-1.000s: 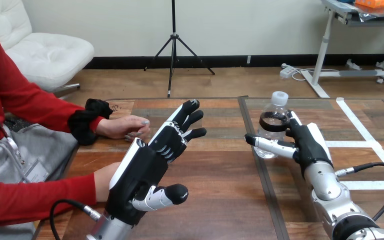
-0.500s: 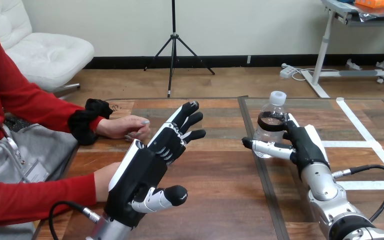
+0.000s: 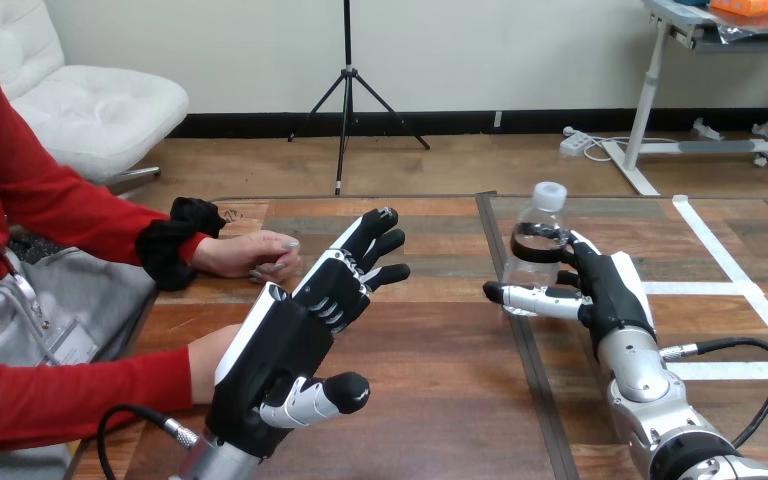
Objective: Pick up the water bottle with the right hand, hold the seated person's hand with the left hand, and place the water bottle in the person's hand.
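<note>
A clear water bottle (image 3: 538, 240) with a white cap and a dark band stands at the table's right middle, leaning slightly right. My right hand (image 3: 605, 290) is closing on it: the thumb crosses in front of its base and the fingers wrap behind. My left hand (image 3: 280, 345) is raised over the table's left centre, open, fingers straight and spread, holding nothing. The person's hand (image 3: 250, 255) at the far left rests on the table, apart from my fingers. The person's nearer hand (image 3: 203, 362) sits just behind my left palm; contact cannot be told.
The wooden table (image 3: 440, 400) has a dark seam running front to back beside the bottle. White tape lines (image 3: 720, 250) mark its right part. The person's red-sleeved arms (image 3: 70, 400) lie along the left edge.
My right hand has shifted a little to the left, taking the bottle with it, and the bottle still leans slightly. My left hand has barely moved.
</note>
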